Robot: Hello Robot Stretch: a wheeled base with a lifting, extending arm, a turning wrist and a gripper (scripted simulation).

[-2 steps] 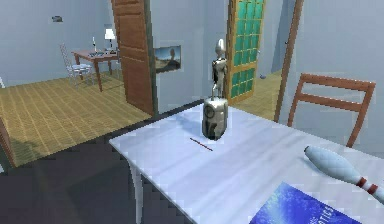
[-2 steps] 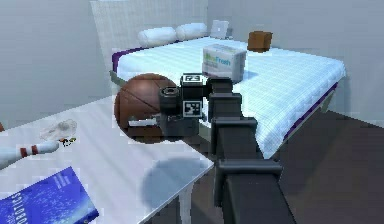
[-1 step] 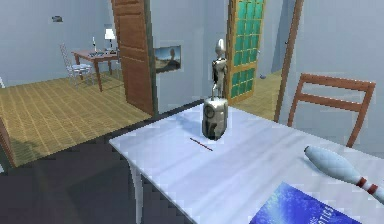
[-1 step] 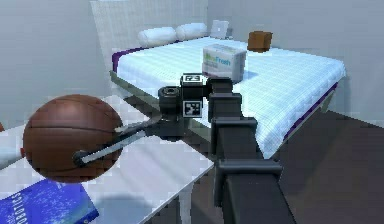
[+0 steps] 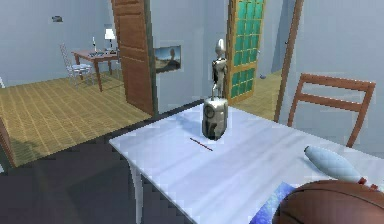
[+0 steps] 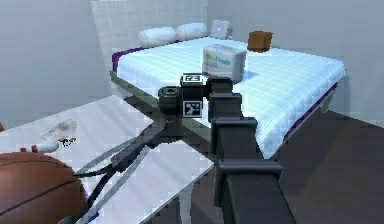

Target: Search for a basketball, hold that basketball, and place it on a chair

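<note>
Round basketball point(image 6: 30, 188) rests on table point(image 6: 110, 115); fingers point(image 6: 118, 155) near it, whether holding unclear

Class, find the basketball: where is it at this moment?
The basketball lies on the white table at the forward view's bottom right, just below a pale pin-shaped thing, with the wooden chair beyond.

Forward view: white table point(image 5: 190, 165) is occupying the near right, and yellow wood floor point(image 5: 50, 110) is stretching away on the left. Brown door point(image 5: 133, 50) is standing open. Far behind it, small dining table point(image 5: 98, 58) is sitting by grey wall point(image 5: 40, 25).
Arm side view: bed point(image 6: 290, 82) is lying far, with two pillows point(image 6: 158, 36) resting at its head.
</note>
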